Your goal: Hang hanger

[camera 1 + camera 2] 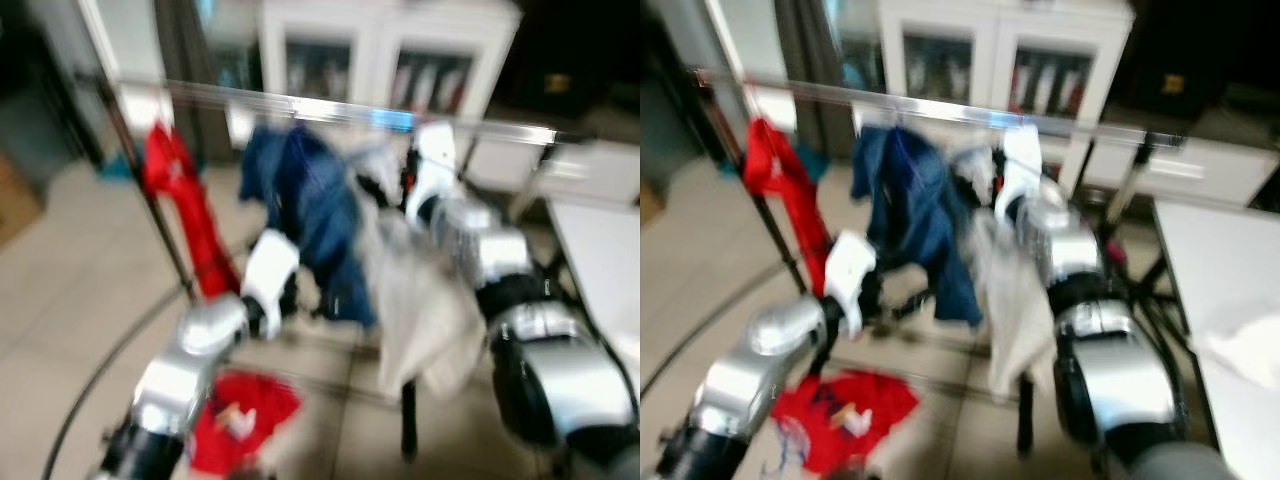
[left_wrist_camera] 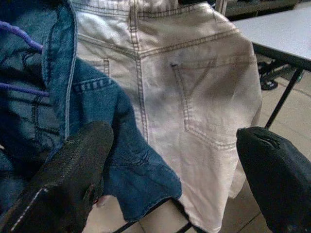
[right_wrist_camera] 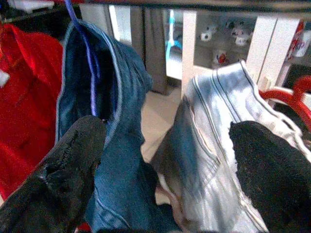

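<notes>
We see a shiny metal clothes rail [image 1: 330, 108] carrying a red garment [image 1: 185, 205], a blue denim jacket on a purple hanger [image 3: 87, 53], and pale off-white jeans [image 2: 194, 97]. Right gripper [image 3: 165, 160] raised by the rail, fingers spread apart, empty. Left gripper [image 2: 175, 179] lower, fingers wide apart near the jeans. Another red cloth [image 1: 245, 405] lies on the floor.
</notes>
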Tool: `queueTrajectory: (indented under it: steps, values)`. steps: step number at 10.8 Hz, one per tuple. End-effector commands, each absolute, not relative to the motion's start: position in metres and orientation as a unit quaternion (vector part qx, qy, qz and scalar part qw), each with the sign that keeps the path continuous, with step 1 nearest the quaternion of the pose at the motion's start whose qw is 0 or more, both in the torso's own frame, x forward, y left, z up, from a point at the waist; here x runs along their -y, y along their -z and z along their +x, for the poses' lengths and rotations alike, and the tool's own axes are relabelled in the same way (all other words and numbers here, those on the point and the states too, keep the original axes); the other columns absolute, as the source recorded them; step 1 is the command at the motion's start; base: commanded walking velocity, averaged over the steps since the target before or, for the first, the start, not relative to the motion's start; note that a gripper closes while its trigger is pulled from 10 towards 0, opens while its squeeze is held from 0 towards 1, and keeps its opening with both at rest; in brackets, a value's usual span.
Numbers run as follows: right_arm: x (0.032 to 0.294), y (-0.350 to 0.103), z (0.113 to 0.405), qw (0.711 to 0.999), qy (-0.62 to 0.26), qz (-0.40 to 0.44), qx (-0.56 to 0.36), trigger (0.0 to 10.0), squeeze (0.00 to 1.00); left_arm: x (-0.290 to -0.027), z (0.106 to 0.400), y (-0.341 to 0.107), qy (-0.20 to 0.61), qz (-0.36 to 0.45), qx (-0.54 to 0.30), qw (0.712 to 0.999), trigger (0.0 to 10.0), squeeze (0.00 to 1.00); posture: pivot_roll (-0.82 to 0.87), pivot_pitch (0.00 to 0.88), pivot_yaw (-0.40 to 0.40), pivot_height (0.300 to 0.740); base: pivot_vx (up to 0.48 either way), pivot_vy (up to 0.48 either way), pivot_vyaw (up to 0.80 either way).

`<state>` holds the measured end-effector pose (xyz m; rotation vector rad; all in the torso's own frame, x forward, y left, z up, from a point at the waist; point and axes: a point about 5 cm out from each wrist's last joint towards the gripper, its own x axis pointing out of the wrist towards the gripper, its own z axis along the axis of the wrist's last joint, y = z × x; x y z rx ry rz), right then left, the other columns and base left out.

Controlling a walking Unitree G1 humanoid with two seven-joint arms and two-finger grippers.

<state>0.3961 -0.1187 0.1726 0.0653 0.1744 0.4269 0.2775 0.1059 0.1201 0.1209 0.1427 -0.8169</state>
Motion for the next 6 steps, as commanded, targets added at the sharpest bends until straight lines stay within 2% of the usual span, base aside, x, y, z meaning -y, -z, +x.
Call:
queueTrajectory:
  steps: [1,2,3,4,5,6]
  values:
    - [0.128,-0.184,0.399,0.978,-0.197,0.038,-0.056,10.0,0.00,-0.106,0.279,-0.128,0.389,0.058,-0.047,0.918,10.0,0.92,-0.01,0.003,-0.008,0.740,0.000,0.000,0.00]
    - [0.148,-0.182,0.386,0.982,-0.173,0.070,-0.008,10.0,0.00,-0.115,0.281,-0.129,0.320,0.064,-0.035,0.945,10.0,0.91,0.00,0.000,-0.022,0.740,0.000,0.000,0.00]
    - [0.166,-0.172,0.360,0.985,-0.155,0.072,0.031,10.0,1.00,-0.123,0.282,-0.131,0.272,0.066,-0.021,0.960,10.0,0.89,0.00,0.000,-0.020,0.740,0.000,0.000,0.00]
    - [0.171,-0.167,0.335,0.982,-0.155,0.094,0.045,10.0,1.00,-0.126,0.281,-0.132,0.244,0.068,-0.010,0.967,10.0,0.84,-0.01,0.000,-0.014,0.740,0.000,0.000,0.00]
    - [0.175,-0.159,0.309,0.987,-0.144,0.055,0.050,10.0,1.00,-0.129,0.282,-0.132,0.218,0.057,-0.003,0.974,10.0,0.70,-0.02,0.000,-0.002,0.740,0.000,0.000,0.00]
    - [0.181,-0.150,0.294,0.993,-0.107,0.029,0.048,10.0,1.00,-0.132,0.284,-0.127,0.202,0.057,-0.017,0.978,10.0,0.71,-0.02,0.000,0.005,0.740,0.000,0.000,0.00]
